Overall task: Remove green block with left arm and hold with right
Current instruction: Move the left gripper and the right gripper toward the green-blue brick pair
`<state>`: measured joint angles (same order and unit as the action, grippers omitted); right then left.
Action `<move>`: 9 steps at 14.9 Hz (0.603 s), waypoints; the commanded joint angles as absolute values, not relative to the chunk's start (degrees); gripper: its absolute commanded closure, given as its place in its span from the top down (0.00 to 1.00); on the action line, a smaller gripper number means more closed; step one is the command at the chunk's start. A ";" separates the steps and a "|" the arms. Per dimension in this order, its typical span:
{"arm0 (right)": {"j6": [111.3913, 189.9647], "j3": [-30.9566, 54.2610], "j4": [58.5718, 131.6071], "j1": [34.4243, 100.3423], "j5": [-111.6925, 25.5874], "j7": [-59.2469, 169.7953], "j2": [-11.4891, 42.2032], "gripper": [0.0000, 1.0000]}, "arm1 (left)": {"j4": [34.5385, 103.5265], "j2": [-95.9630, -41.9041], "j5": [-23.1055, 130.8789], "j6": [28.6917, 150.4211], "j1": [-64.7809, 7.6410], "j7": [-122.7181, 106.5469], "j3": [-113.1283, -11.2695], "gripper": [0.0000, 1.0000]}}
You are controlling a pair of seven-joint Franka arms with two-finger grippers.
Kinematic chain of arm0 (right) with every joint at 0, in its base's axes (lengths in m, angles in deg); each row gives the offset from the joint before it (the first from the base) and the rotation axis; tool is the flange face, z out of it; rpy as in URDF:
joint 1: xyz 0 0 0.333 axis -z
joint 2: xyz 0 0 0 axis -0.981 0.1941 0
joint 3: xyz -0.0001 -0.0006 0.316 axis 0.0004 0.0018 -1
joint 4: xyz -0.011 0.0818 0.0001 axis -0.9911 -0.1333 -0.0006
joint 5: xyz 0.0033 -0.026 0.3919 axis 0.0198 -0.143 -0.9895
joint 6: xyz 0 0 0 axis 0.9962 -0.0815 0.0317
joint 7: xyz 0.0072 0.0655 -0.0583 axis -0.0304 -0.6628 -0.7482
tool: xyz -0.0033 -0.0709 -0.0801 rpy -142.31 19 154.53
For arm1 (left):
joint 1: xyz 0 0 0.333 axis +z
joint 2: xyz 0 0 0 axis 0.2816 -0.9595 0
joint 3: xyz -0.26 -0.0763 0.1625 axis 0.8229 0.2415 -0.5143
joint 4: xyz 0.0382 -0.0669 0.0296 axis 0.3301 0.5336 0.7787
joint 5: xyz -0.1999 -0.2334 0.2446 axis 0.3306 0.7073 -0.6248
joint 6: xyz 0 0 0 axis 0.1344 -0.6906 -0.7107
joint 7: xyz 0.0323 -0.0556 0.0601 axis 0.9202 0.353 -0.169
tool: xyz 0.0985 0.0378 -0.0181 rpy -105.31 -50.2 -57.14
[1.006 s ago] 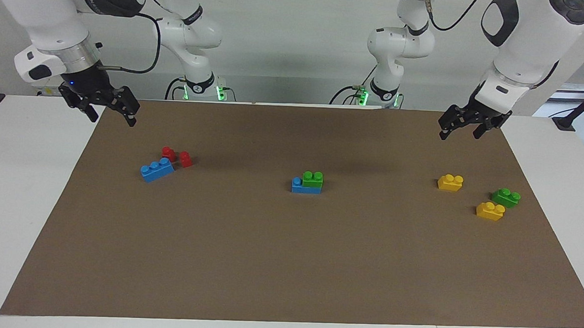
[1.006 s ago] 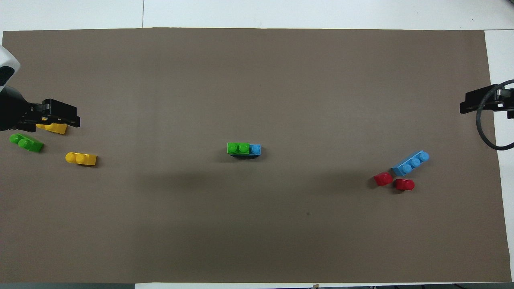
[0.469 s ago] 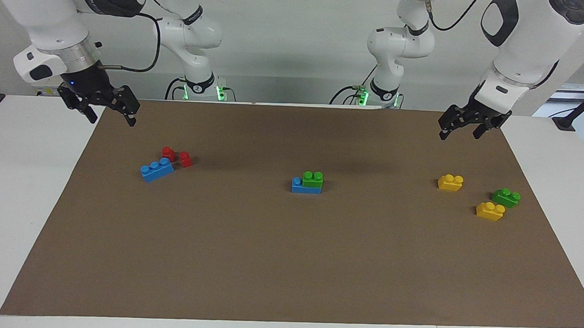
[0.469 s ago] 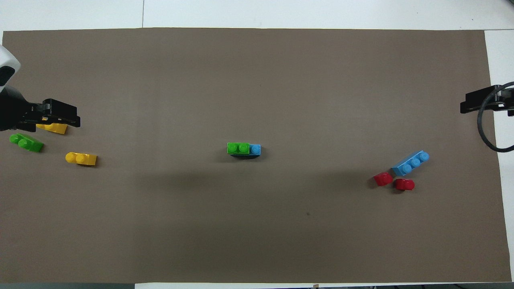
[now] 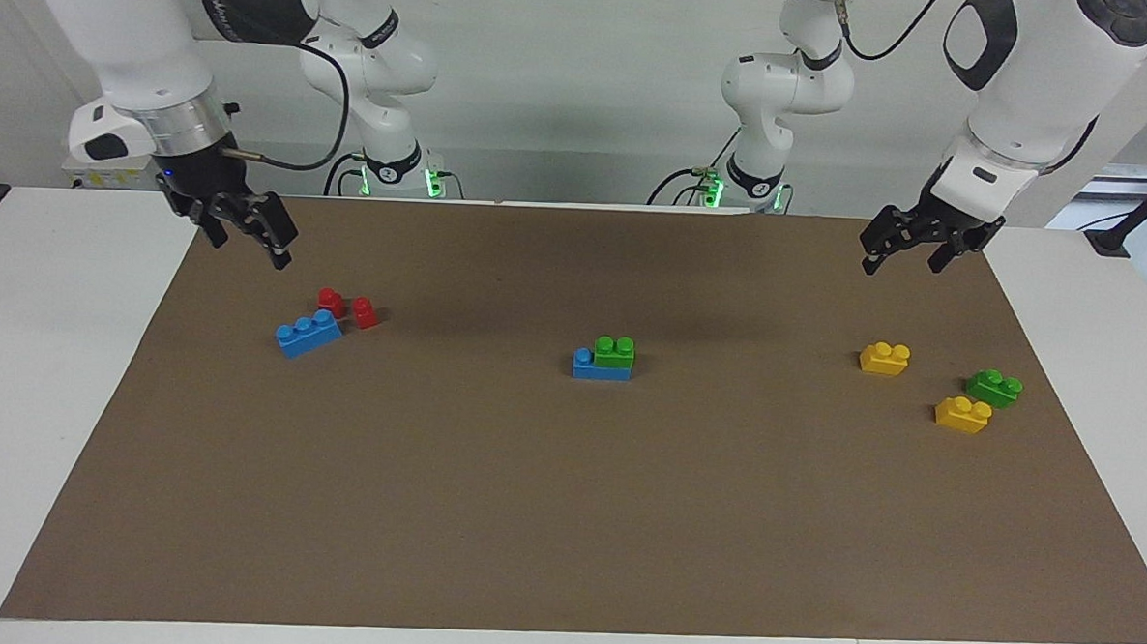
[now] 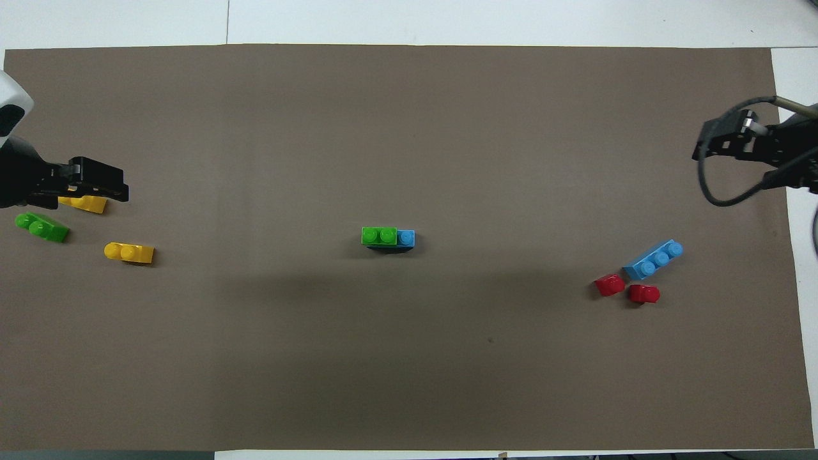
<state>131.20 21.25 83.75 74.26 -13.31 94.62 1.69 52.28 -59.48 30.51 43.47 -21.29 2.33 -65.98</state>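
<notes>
A green block sits pressed on one end of a blue brick at the middle of the brown mat; the pair also shows in the overhead view. A second green block lies loose at the left arm's end. My left gripper hangs open and empty in the air over the mat at that end; in the overhead view it partly covers a yellow brick. My right gripper hangs open and empty over the mat's corner at the right arm's end, also in the overhead view.
Two yellow bricks lie by the loose green block. A loose blue three-stud brick and two small red pieces lie at the right arm's end. The brown mat covers most of the white table.
My right gripper has moved inward from the table's edge to over the mat's corner, closer to the red pieces. The left gripper and all the bricks have stayed put.
</notes>
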 commanded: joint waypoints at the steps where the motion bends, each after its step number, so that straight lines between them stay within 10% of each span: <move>1: 135.46 21.14 88.27 70.82 -17.44 113.30 2.12 1.00 | 52.20 -59.23 30.86 43.55 -21.36 0.34 -65.67 1.00; 9: 144.50 21.14 97.67 66.60 -38.29 144.63 4.76 1.00 | 62.92 -53.87 30.95 47.93 -30.23 -32.85 -65.49 1.00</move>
